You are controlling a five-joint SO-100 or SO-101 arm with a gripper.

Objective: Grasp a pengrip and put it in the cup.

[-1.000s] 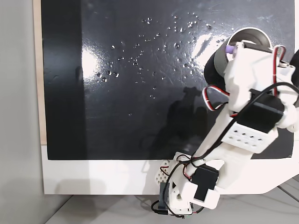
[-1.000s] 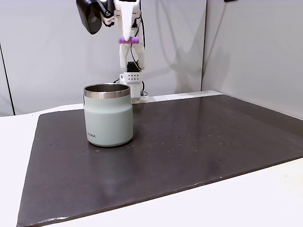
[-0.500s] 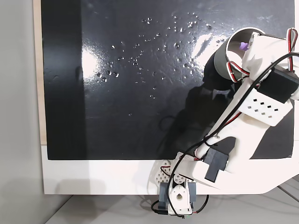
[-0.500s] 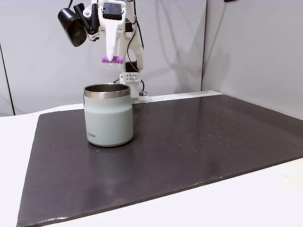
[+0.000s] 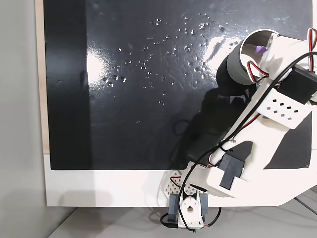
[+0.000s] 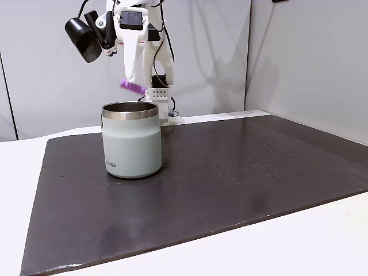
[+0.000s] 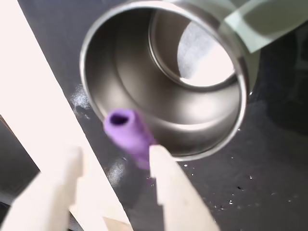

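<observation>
The cup (image 6: 131, 146) stands upright on the dark mat, mint-green outside with a steel rim; its shiny inside (image 7: 168, 82) holds nothing that I can see. My gripper (image 6: 133, 76) hangs just above the cup's far rim, pointing down. Its jaws stand apart in the wrist view, gripper (image 7: 115, 156). The light-purple pengrip (image 7: 128, 134) is tilted and blurred just beyond the fingertips, over the cup's near rim. In a fixed view the pengrip (image 6: 132, 86) slants a little above the rim. From above, the pengrip (image 5: 258, 49) lies over the cup's mouth (image 5: 251, 59).
The dark mat (image 6: 230, 178) lies on a white table (image 6: 322, 241), with small shiny specks (image 5: 163, 54) scattered on it. The arm's base (image 5: 185, 213) sits at the mat's near edge in a fixed view. Grey walls (image 6: 299, 57) stand behind.
The arm shifted a little sideways over the cup and lowered. The pengrip, held level between the fingers half a second ago, now sits lower and tilted below the parted fingertips.
</observation>
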